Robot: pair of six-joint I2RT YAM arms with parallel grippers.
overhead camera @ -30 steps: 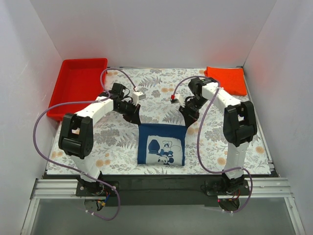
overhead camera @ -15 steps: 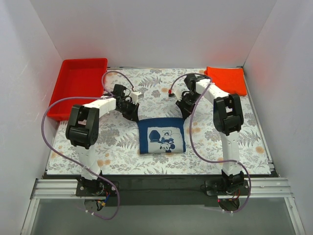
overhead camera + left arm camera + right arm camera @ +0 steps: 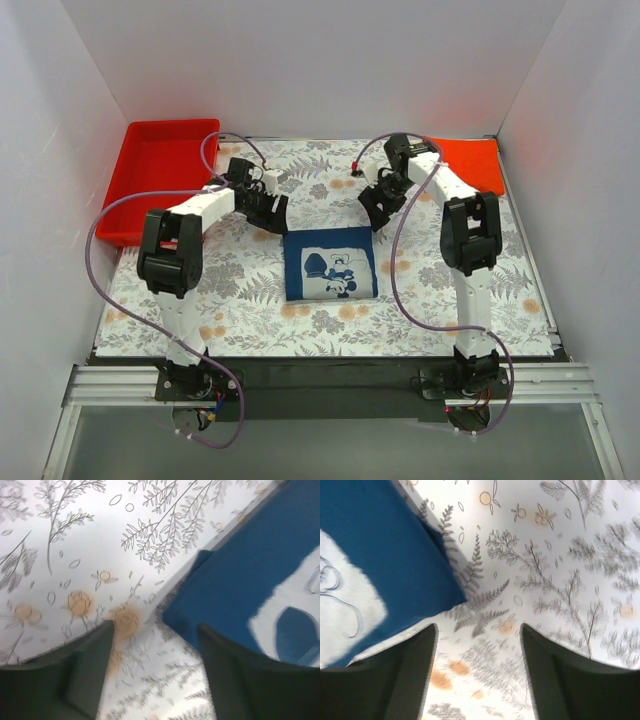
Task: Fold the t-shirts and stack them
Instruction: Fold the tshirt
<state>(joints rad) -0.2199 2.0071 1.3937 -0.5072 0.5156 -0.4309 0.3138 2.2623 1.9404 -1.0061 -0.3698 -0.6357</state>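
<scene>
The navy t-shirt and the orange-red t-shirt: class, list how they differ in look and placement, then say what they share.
Look: the navy t-shirt carries a white cartoon print; the orange-red t-shirt is plain.
Placement: the navy t-shirt lies at the middle of the floral tablecloth; the orange-red t-shirt sits in its far right corner.
Both lie folded flat.

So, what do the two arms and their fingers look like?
Both the left arm and the right arm have white links with bulky black joints. A thin purple cable loops loosely along each arm. In the wrist views the fingers are dark grey, broad and flat-sided, without visible markings.
</scene>
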